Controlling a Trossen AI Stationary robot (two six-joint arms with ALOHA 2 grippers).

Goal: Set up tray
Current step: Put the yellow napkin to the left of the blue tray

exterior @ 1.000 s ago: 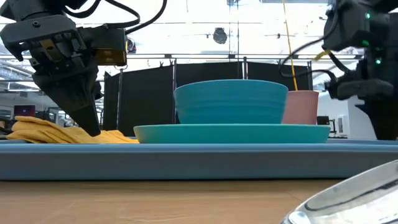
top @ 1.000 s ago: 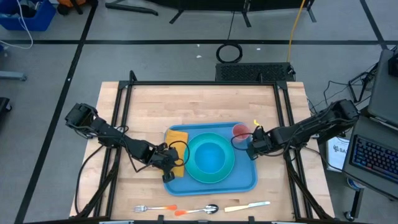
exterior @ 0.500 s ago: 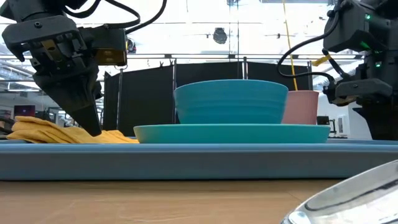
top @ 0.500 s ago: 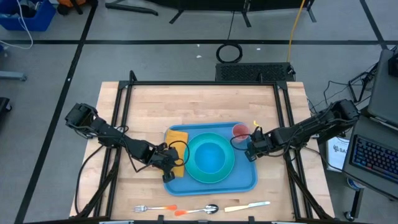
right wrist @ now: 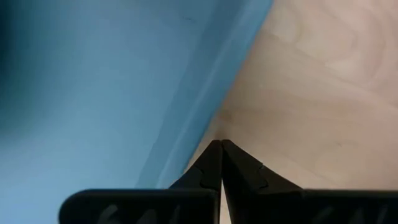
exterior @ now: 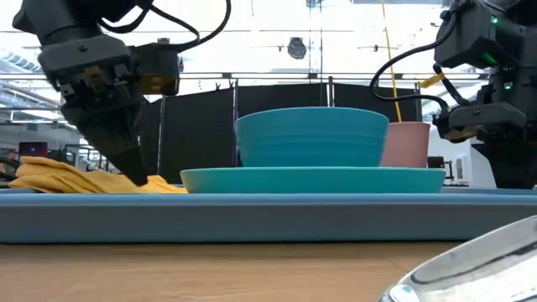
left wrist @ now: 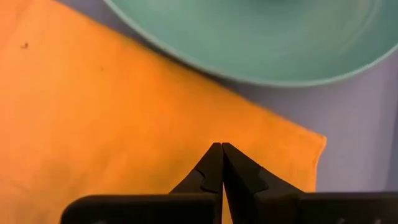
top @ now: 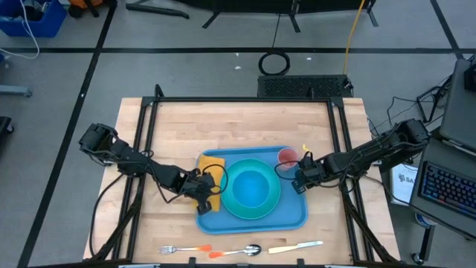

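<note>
The blue tray (top: 297, 216) lies mid-table, carrying a teal plate (top: 232, 199) with a teal bowl (top: 253, 186), a pink cup (top: 287, 156) and an orange napkin (top: 216, 199) along its left side. My left gripper (top: 207, 186) is shut, tip down on the napkin (left wrist: 124, 124), just left of the plate (left wrist: 261, 37); in the low view it (exterior: 138, 172) points down. My right gripper (top: 300, 181) is shut, its tip (right wrist: 221, 144) at the tray's right rim (right wrist: 205, 99), where the rim meets the wood. My left gripper presses its shut fingertips (left wrist: 211, 163) onto the napkin's surface (left wrist: 221, 134), near the corner beside the plate, slanting down from the table's left. The napkin lies rumpled on the tray floor. My right gripper is at the tray's right rim; I cannot tell whether it touches it.
A fork (top: 186, 249), a spoon (top: 242, 251) and a knife (top: 296, 246) lie in a row on the wood by the near edge; the spoon's bowl (exterior: 470, 268) looms close in the low view. Bare wood (top: 238, 123) stretches beyond the tray.
My left gripper has shifted a little toward the table's right, staying shut with its tip on the napkin. The napkin's far end has stayed by the tray's far-left corner. My right gripper has edged slightly toward the tray's right rim.
</note>
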